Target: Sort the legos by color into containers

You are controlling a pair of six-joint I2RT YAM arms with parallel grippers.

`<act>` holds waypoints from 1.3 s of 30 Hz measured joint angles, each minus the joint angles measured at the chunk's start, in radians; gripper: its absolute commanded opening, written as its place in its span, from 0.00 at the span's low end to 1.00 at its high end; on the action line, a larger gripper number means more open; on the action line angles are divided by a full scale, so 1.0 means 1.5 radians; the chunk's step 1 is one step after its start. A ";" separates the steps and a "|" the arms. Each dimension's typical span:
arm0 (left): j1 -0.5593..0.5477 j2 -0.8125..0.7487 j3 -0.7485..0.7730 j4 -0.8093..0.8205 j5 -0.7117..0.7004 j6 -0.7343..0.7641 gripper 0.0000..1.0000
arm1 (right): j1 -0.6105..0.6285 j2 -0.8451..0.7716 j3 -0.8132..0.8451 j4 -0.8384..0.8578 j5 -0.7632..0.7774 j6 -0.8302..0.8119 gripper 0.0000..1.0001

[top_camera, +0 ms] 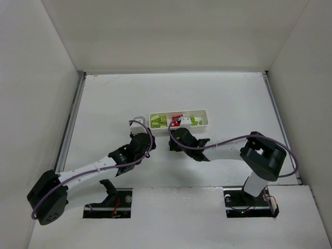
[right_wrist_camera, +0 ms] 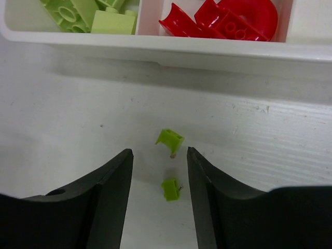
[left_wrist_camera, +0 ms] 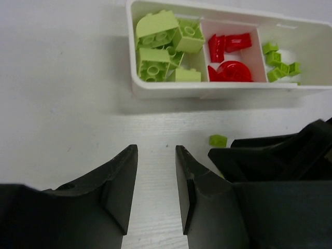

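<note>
**Two green strays on the bench, both tools empty**

The white tray (top_camera: 205,110) lies across the middle of the bench (top_camera: 104,98), its three compartments in a row. In the left wrist view, the left compartment holds the large green bricks (left_wrist_camera: 161,46) in a loose pile. The middle one holds the red bricks (left_wrist_camera: 228,59), one of them with a rounded arch. The right one holds a handful of small green bricks (left_wrist_camera: 280,62).

The right tool (right_wrist_camera: 158,181) sits low over the bench on the near side of the tray, below the wall between the left and middle compartments. Its fingers are spread and grip nothing. The nearer stray brick (right_wrist_camera: 170,188) – tiny and lime green – lies on the bench between those fingers, closer to the right-hand one, with no finger pressing on it. The farther stray brick (right_wrist_camera: 170,140), also green and tipped at an angle, rests just past the fingertips. It lies between the tool and the tray's near wall and touches neither.

The left tool (left_wrist_camera: 155,176) is spread as well, with only bare bench between its fingers. It points toward the tray's left compartment and stands apart from the tray. In its camera, one stray shows on the bench beside the black body of the right tool – which of the two strays it is cannot be told from there.
</note>
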 measured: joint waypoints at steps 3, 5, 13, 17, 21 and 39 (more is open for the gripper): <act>-0.018 -0.032 -0.032 -0.013 -0.011 -0.023 0.32 | 0.000 0.019 0.011 -0.009 0.011 -0.001 0.48; -0.036 -0.043 -0.047 -0.020 -0.014 -0.037 0.32 | 0.000 0.027 0.015 -0.018 0.018 -0.001 0.46; -0.112 -0.038 -0.075 -0.019 -0.026 -0.071 0.35 | 0.000 0.047 0.041 -0.030 0.026 -0.006 0.31; -0.145 -0.010 -0.077 -0.002 -0.033 -0.081 0.36 | 0.000 0.052 0.048 -0.030 0.028 -0.010 0.22; -0.181 0.024 -0.077 0.019 -0.036 -0.084 0.38 | 0.000 0.044 0.047 -0.036 0.029 -0.012 0.21; -0.219 0.271 0.042 0.118 -0.032 -0.061 0.47 | -0.221 -0.172 0.016 -0.051 0.035 -0.083 0.25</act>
